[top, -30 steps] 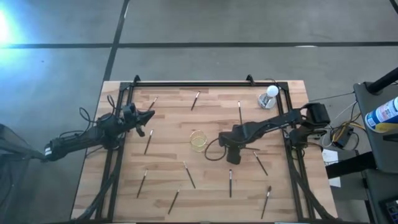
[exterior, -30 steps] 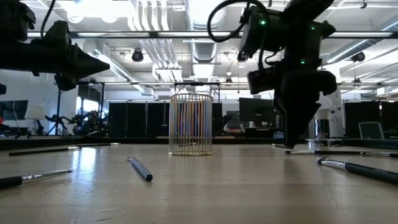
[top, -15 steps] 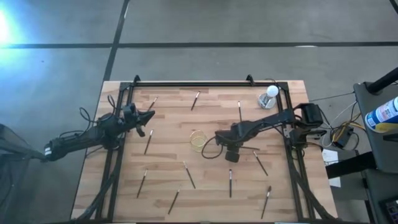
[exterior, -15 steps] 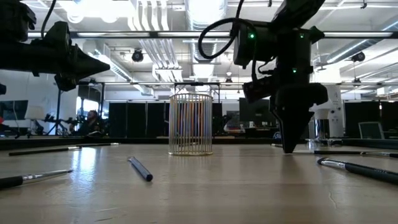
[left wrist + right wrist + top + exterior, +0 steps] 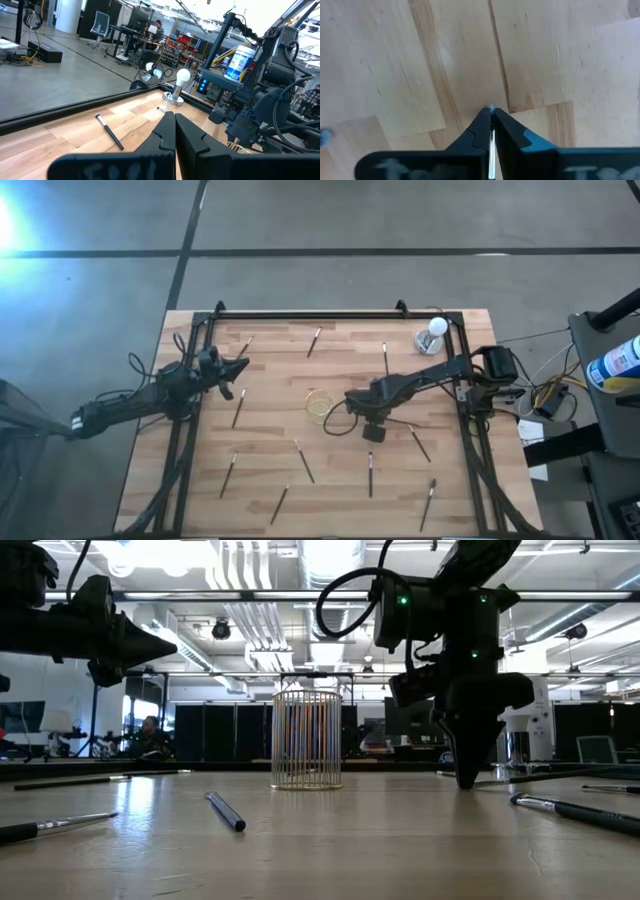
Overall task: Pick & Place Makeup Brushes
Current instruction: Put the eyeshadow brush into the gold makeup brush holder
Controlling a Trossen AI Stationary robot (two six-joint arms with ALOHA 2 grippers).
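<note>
Right wrist view: we see the right gripper clamped on a thin, pale-tipped makeup brush over the wooden bench; left gripper together

1. High view looks straight down over the whole wooden surface.
2. Low view sits at surface height, facing the room.
3. Left wrist view looks forward, right wrist view down, close; both wide views share the wire cup.

A wooden table sat on grey concrete floor. A white round-topped object stood near its far right corner. A wire basket stood mid-table. A blue-labelled bottle lay off to the right.
</note>
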